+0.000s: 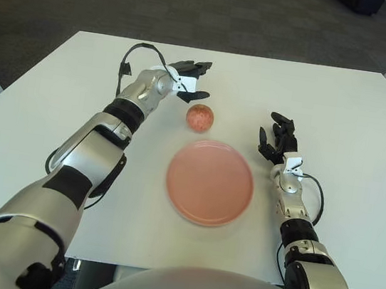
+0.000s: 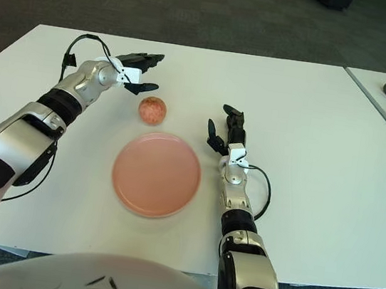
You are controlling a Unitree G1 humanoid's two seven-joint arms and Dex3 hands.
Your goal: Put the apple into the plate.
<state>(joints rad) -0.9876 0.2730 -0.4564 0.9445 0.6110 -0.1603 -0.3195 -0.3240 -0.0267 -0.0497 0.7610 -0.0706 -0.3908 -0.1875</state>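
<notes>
The apple (image 1: 199,117) sits on the table (image 1: 368,126) just beyond the plate (image 1: 210,182), untouched. My left hand (image 1: 190,79) hovers beside it, fingers spread, holding nothing; my right hand (image 1: 277,141) shows right of the plate, fingers loosely apart. The apple looks firm, round, smooth (it may roll), so I'd cup its sides. Smooth white tabletop, dark carpet beyond.

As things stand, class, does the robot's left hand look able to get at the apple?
Probably yes. The left hand shows just behind and left of the apple, fingers spread and holding nothing, with nothing between them. The plate lies nearer the robot, out of the way.
</notes>
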